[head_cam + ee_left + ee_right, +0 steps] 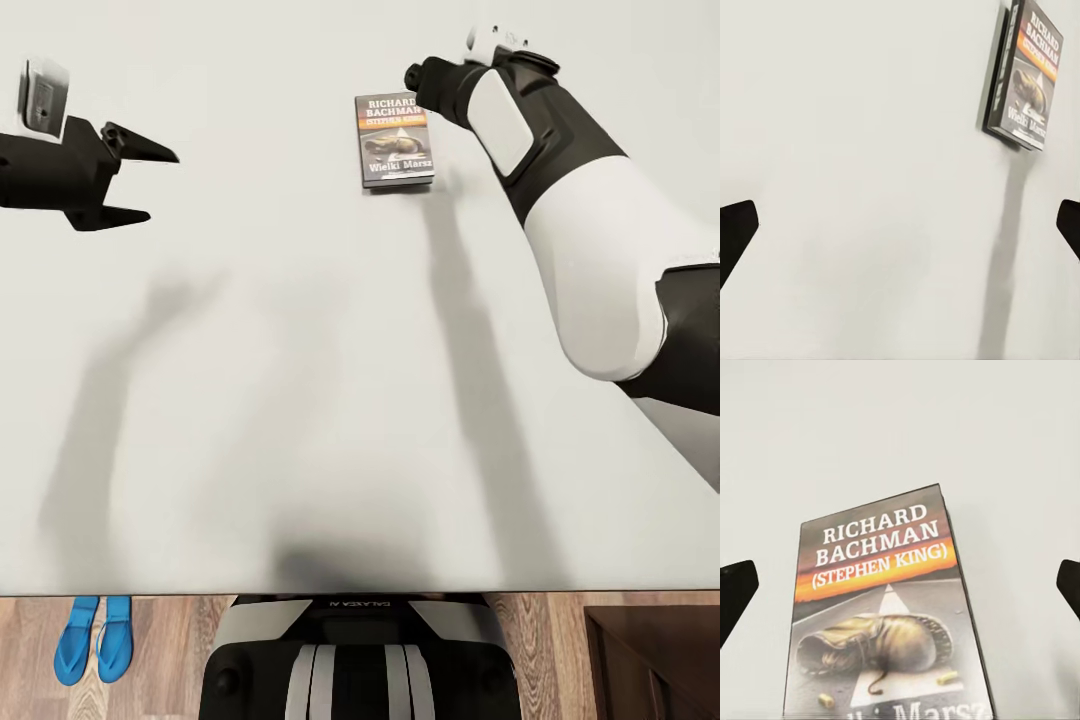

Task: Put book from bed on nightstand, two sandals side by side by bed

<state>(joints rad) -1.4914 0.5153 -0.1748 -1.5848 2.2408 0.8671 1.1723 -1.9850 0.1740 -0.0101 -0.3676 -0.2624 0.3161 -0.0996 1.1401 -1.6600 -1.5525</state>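
Note:
The book [395, 140] lies flat on the pale mattress of the bed [250, 380], its dark cover with white "Richard Bachman" lettering facing up. My right gripper [414, 76] hovers just beyond the book's far right corner. In the right wrist view the right gripper [900, 592] is open, its fingertips spread wide with the book [889, 622] lying ahead between them, untouched. My left gripper [163, 186] hangs open over bare mattress far to the left; the book [1031, 75] is well off to its side. Two blue sandals [95, 637] lie side by side on the floor by the bed's near edge.
A dark brown wooden cabinet top [655, 660], likely the nightstand, shows at the lower right on the wood-plank floor [170, 660]. My own base [360, 660] stands against the bed's near edge. My right arm's shadow runs across the mattress.

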